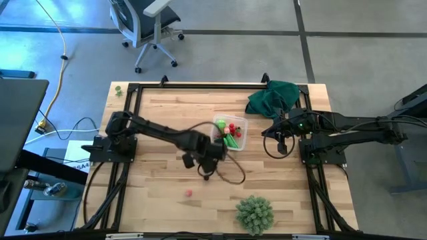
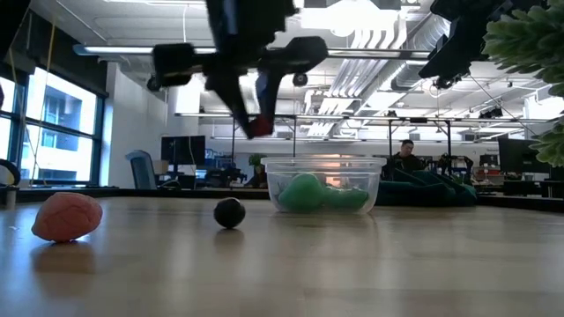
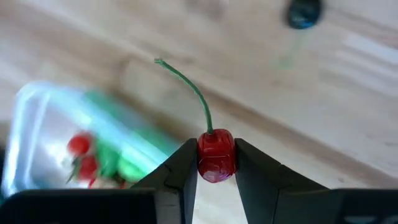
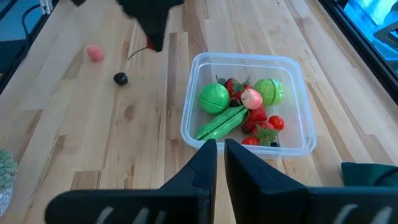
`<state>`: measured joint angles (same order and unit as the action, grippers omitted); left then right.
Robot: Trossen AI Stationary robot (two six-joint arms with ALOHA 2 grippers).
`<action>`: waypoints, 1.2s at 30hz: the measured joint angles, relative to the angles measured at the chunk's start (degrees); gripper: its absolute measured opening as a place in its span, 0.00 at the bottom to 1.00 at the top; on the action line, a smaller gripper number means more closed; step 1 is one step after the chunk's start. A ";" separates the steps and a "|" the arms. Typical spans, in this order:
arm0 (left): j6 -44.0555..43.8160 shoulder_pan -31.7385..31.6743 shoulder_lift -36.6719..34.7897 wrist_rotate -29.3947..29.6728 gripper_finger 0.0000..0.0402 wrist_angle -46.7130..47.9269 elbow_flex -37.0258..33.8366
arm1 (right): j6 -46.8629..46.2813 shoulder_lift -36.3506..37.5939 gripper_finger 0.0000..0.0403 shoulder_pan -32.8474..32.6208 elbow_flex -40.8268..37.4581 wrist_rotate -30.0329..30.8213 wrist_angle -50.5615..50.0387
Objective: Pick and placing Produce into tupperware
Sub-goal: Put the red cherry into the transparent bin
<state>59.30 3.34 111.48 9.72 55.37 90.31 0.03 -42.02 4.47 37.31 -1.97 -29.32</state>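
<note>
The left gripper (image 3: 216,163) grasps a red cherry (image 3: 216,157) above the worktop (image 1: 160,193), just beside the tupperware (image 1: 241,125). The right gripper (image 4: 220,152), clenched and empty, waits near the tupperware's other side.

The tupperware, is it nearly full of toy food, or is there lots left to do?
Partly done. The tupperware already holds green pieces and red berries. In hand: the left end effector is shut on a red cherry, lifted above the table close to the container. Left: a pink piece and a small dark berry lie loose on the wood. The right end effector waits shut beside the container.
</note>
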 joint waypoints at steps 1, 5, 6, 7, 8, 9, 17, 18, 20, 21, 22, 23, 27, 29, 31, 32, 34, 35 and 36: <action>-0.43 -0.87 -0.04 0.00 0.22 0.69 1.20 | 0.00 0.00 0.06 0.00 -0.01 0.01 -0.01; -1.10 -4.77 -0.04 -1.42 0.22 1.86 6.03 | -0.02 -0.01 0.06 0.00 0.01 0.01 -0.02; -1.10 -5.78 -0.04 -2.14 0.22 1.67 7.26 | 0.00 0.00 0.06 0.00 0.01 0.00 0.00; -1.10 -6.81 -0.04 -3.07 0.22 1.50 8.33 | 0.00 0.00 0.06 0.00 -0.01 0.00 -0.02; -1.10 -7.92 -0.04 -4.33 0.22 1.24 9.43 | -0.01 -0.01 0.06 0.00 -0.01 0.01 0.00; -1.10 -9.05 -0.06 -5.44 0.22 0.72 10.36 | -0.01 -0.01 0.06 0.00 -0.01 0.01 -0.01; -5.70 -18.43 0.60 -13.28 0.22 -10.30 11.87 | -0.01 -0.02 0.06 0.00 0.00 0.01 -0.02; -6.40 -19.51 1.13 -14.81 0.22 -11.13 11.88 | 0.00 0.00 0.06 0.00 0.01 0.00 0.00; -7.59 -21.55 2.57 -17.70 0.22 -10.55 11.80 | -0.01 -0.01 0.06 0.00 0.00 0.01 -0.02; -8.00 -22.20 3.48 -18.37 0.22 -10.78 11.80 | -0.02 0.00 0.06 0.00 0.00 0.00 0.00; -8.50 -22.74 4.32 -19.00 0.22 -10.54 11.80 | -0.02 0.00 0.06 0.00 0.00 0.00 0.00; -8.77 -23.24 5.12 -19.36 0.22 -9.85 11.80 | -0.01 0.00 0.06 0.00 -0.01 0.00 0.00; -8.82 -23.63 8.26 -19.58 0.22 -7.51 11.80 | 0.00 0.00 0.06 0.00 0.00 0.01 -0.05; -8.82 -23.59 9.61 -19.44 0.22 -6.67 11.73 | -0.02 -0.02 0.06 -0.01 0.01 0.00 -0.09; -8.82 -23.59 10.40 -19.26 0.22 -6.08 11.73 | -0.01 0.00 0.06 -0.01 0.00 0.00 -0.09; -8.82 -23.58 10.75 -18.95 0.22 -5.72 11.75 | -0.01 0.00 0.06 0.00 0.00 0.00 -0.10; -8.85 -23.57 11.66 -16.98 0.22 -5.44 11.75 | 0.00 0.00 0.06 0.00 0.01 0.02 -0.09; -9.05 -23.57 12.10 -15.78 0.22 -5.09 11.75 | -0.02 0.00 0.06 -0.02 -0.01 0.00 -0.11; -9.24 -23.59 12.44 -15.02 0.22 -4.90 11.75 | -0.02 0.00 0.06 0.00 -0.01 0.02 -0.09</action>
<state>50.06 -20.25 123.92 -5.30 50.47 102.06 0.01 -42.02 4.46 37.30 -1.96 -29.41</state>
